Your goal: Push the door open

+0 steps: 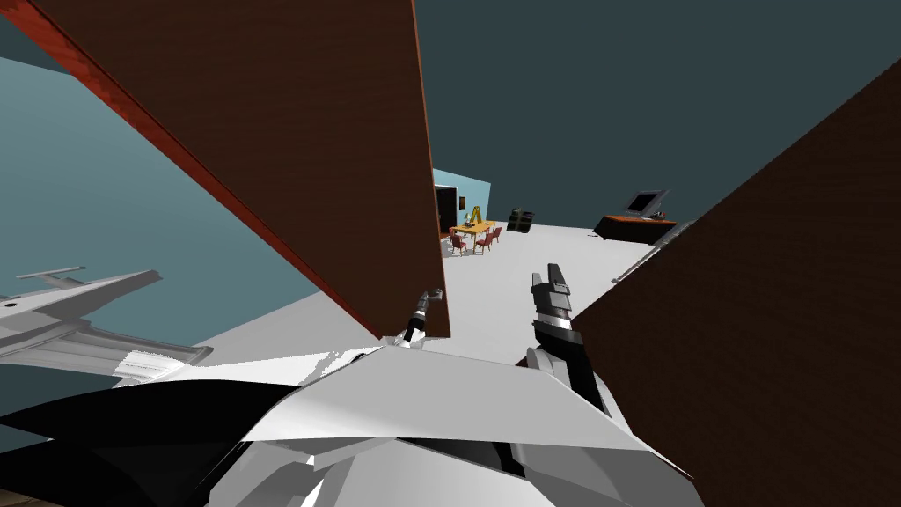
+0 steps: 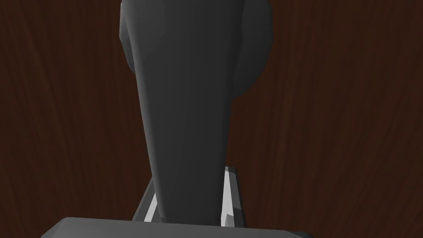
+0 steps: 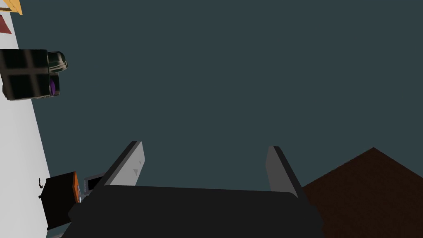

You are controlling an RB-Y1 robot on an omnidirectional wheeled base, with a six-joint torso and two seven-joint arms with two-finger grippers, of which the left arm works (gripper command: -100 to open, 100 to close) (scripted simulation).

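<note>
Dark grey door handle (image 2: 186, 124) is clenched in the left gripper (image 2: 191, 182), on the brown door (image 1: 290, 132) at eleven o'clock. The right gripper (image 3: 205, 146), at two o'clock, is spread and empty.

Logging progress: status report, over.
Left pincer shut on dark grey door handle. Right pincer open, free. Brown door stands partway open. Brown panel close on my right.

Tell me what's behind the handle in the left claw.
The brown door and a round grey plate on it. The handle covers most of that plate.
</note>
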